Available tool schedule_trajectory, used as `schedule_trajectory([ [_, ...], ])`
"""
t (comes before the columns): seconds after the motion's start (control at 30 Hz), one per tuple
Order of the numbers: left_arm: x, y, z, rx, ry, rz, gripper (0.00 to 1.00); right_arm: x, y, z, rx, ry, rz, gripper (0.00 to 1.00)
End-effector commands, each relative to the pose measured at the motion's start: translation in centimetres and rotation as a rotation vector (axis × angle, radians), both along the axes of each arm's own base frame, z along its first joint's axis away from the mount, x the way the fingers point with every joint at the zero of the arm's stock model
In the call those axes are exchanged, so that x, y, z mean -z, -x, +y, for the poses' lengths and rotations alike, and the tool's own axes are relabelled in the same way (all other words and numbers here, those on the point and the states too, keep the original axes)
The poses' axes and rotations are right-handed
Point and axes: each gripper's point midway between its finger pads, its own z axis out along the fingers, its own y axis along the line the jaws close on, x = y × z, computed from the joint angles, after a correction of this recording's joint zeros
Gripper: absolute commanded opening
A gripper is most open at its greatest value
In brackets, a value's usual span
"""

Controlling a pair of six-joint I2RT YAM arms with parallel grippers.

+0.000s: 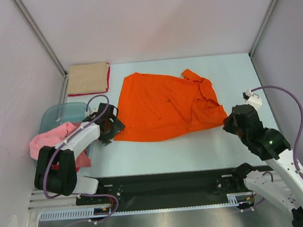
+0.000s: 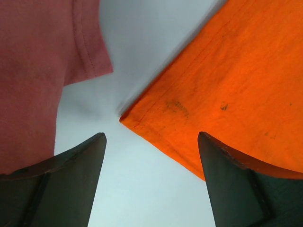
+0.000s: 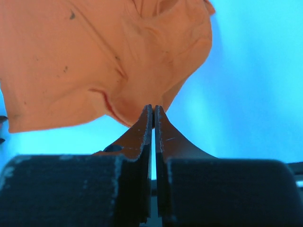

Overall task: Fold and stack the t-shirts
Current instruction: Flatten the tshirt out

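The bright orange t-shirt (image 1: pixel 161 104) lies spread on the table, its right side crumpled. My left gripper (image 1: pixel 113 129) is open just above the table at the shirt's near left corner (image 2: pixel 236 71), one finger on each side of that corner (image 2: pixel 151 137). My right gripper (image 1: pixel 230 123) is shut, its tips (image 3: pixel 154 108) pinching the near right edge of the orange shirt (image 3: pixel 71 61). A folded tan t-shirt (image 1: pixel 87 78) lies on a red one (image 1: pixel 108 79) at the far left. A pink t-shirt (image 1: pixel 50 139) hangs out of the tub; its cloth also shows in the left wrist view (image 2: pixel 33 71).
A translucent blue-green tub (image 1: pixel 61 113) stands at the left edge, behind my left arm. White walls close in the table on the left, back and right. A black rail (image 1: pixel 163 189) runs along the near edge between the arm bases.
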Motion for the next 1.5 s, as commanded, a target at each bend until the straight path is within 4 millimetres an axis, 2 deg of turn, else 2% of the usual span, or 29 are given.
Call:
schedule_trajectory([
  [0.0,0.8,0.0,0.7,-0.052,-0.012,-0.003,0.84,1.5,1.6,-0.4,0.033,-0.051,0.039,0.0],
  [0.07,1.5,0.8,1.0,-0.057,-0.02,0.02,0.84,2.4,2.2,-0.5,0.039,-0.067,0.049,0.0],
  [0.23,2.8,2.4,1.7,-0.096,-0.032,0.041,0.8,2.1,2.4,-0.2,0.029,-0.098,0.036,0.0],
  [0.37,3.3,1.9,2.1,-0.1,-0.057,0.036,0.75,1.9,2.4,0.1,0.021,-0.109,0.034,0.0],
  [0.53,3.9,1.1,1.6,-0.082,-0.052,0.041,0.65,2.2,2.8,-0.3,0.03,-0.103,0.039,0.0],
  [0.77,4.7,1.2,1.6,-0.059,-0.059,0.059,0.51,0.5,2.7,-1.1,0.059,-0.092,-0.011,0.0],
  [0.83,4.6,0.8,1.4,-0.05,-0.053,0.045,0.41,0.3,2.5,-1.3,0.069,-0.088,-0.017,0.0],
  [0.9,4.3,0.4,0.9,-0.027,-0.032,0.032,0.21,0.3,2.4,-1.3,0.074,-0.089,-0.022,0.0],
  [0.97,3.9,-0.2,0.4,-0.005,-0.015,0.01,0.05,0.2,2.0,-1.2,0.079,-0.095,-0.031,0.0],
  [1.0,3.3,-0.4,0.2,0.002,-0.002,-0.006,0.0,0.2,1.9,-1.2,0.083,-0.095,-0.034,0.0],
  [1.1,1.2,-1.6,-0.2,0.024,0.011,-0.072,0.0,-0.3,1.1,-1.3,0.103,-0.098,-0.071,0.0],
  [1.13,-0.9,-2.4,-0.3,0.03,0.016,-0.125,0.0,-0.7,0.6,-1.2,0.109,-0.099,-0.095,0.0],
  [1.2,-3.6,-3.3,-0.3,0.052,0.007,-0.187,0.0,-1.2,-0.2,-1.6,0.136,-0.081,-0.119,0.0],
  [1.23,-6.9,-4.6,-0.4,0.058,0.01,-0.271,0.01,-2.5,-1.0,-1.4,0.141,-0.095,-0.163,0.0],
  [1.3,-10.6,-5.5,-0.2,0.089,-0.008,-0.362,0.0,-3.5,-2.3,-1.5,0.153,-0.057,-0.194,0.0],
  [1.33,-14.0,-6.6,-0.3,0.092,-0.006,-0.439,0.0,-4.9,-3.3,-1.5,0.163,-0.061,-0.243,0.0],
  [1.37,-16.7,-6.9,-0.3,0.12,-0.015,-0.509,0.0,-6.1,-4.3,-1.8,0.182,-0.033,-0.267,0.0],
  [1.4,-18.8,-7.2,-0.4,0.134,-0.018,-0.556,0.0,-7.1,-5.0,-2.0,0.179,0.002,-0.289,0.0],
  [1.43,-22.8,-7.9,-0.6,0.145,-0.012,-0.648,0.0,-8.7,-5.9,-2.2,0.196,0.005,-0.334,0.0],
  [1.47,-24.9,-8.0,-0.7,0.183,-0.028,-0.697,0.0,-11.2,-6.5,-2.9,0.223,0.003,-0.388,0.0],
])
